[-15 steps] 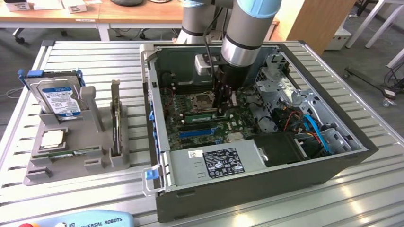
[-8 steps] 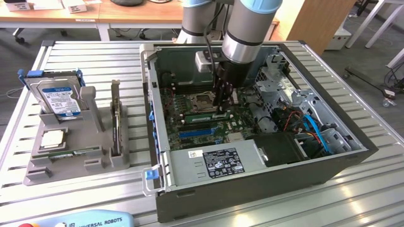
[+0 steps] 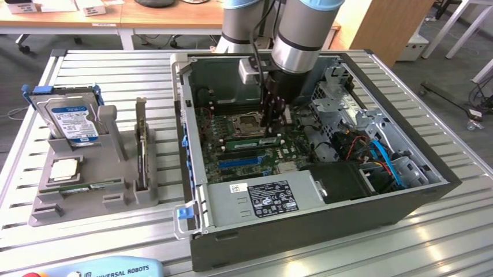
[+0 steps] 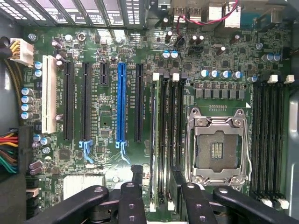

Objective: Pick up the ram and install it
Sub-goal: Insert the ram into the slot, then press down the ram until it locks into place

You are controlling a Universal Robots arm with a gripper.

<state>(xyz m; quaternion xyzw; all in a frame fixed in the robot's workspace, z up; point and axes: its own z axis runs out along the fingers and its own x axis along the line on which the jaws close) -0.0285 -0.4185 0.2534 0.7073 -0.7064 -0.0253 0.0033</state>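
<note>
Well off the CPU socket [image 3: 245, 122], toward the exterior view's left, a parts tray [image 3: 46, 214] holds a second green stick [image 3: 86, 186]. Just beside the socket, the ram [image 3: 246, 141] stands in a memory slot. The gripper [image 3: 271, 130] straddles it, jaws part open, gripping nothing. Reads as the install step, stick let go. Any move from here calls for fingers clear of stick and latches — full seating can't be confirmed.

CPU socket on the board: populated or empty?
Empty. The CPU socket shows bare contacts inside its metal frame; no chip or cooler sits over it.
</note>
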